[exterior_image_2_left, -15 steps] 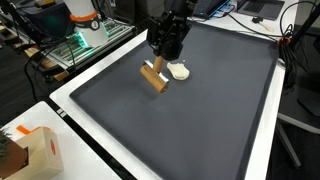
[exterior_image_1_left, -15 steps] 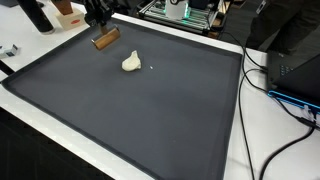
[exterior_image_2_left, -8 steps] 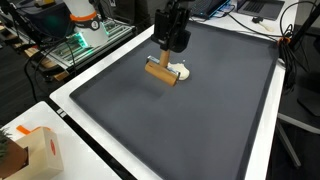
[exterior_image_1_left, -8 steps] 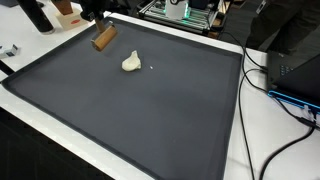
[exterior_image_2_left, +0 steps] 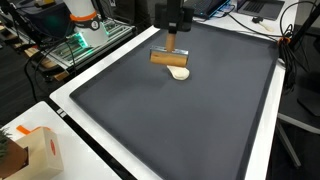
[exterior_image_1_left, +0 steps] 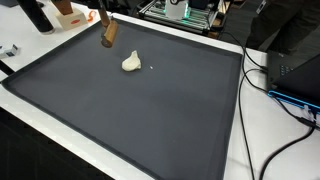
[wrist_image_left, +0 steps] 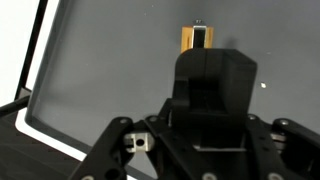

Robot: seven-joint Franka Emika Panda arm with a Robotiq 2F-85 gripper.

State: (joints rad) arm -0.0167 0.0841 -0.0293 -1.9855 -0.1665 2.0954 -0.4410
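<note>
We saw the gripper [exterior_image_2_left: 172, 40] clamped on the wooden handle of a small dough roller, so that the roller hung level beneath it and clear of the dark grey mat [exterior_image_2_left: 190, 125]. Just below and beside the roller lay a cream-coloured lump [exterior_image_2_left: 179, 72], resting on the mat and apart from the wood. In an exterior view the same roller [exterior_image_1_left: 108, 33] appeared tilted on end near the mat's far corner, with the lump [exterior_image_1_left: 131, 62] nearer the middle and a tiny white speck [exterior_image_1_left: 151, 68] just beside it. In the wrist view the black housing of the gripper filled the lower half, and the roller [wrist_image_left: 188, 38] showed above it as a tan piece with a dark finger across its middle, against the grey mat. The mat lay on a white table [exterior_image_2_left: 72, 108]. A cardboard box [exterior_image_2_left: 38, 152] stood at the table's near corner, an electronics rack [exterior_image_2_left: 85, 35] with green boards stood behind the far edge, and black cables [exterior_image_1_left: 262, 95] trailed over the white surface beside the mat.
</note>
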